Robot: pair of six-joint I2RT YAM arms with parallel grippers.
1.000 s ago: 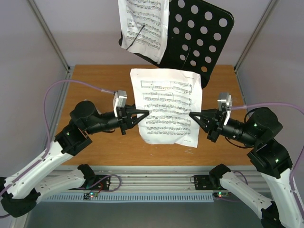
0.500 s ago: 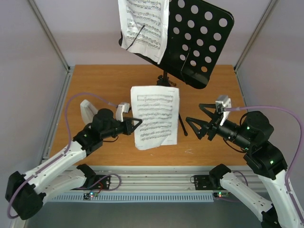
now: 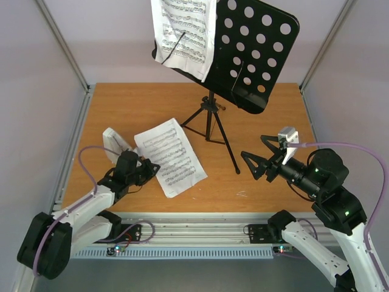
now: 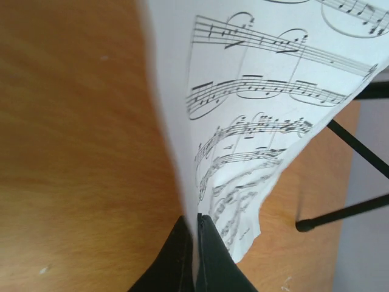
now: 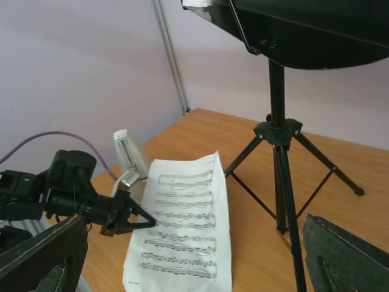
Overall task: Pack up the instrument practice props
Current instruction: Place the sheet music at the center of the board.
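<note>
Pinching a sheet-music page (image 3: pixel 170 157) by its near-left edge in the closed left tool (image 3: pixel 151 168), low over the table (image 3: pixel 267 194) beside the metronome (image 3: pixel 112 143). Running lengthwise far-left to near-right, title end away. Lying nearly flat now, after standing upright near centre half a second ago. Gaping empty, the right tool (image 3: pixel 251 146).
</note>
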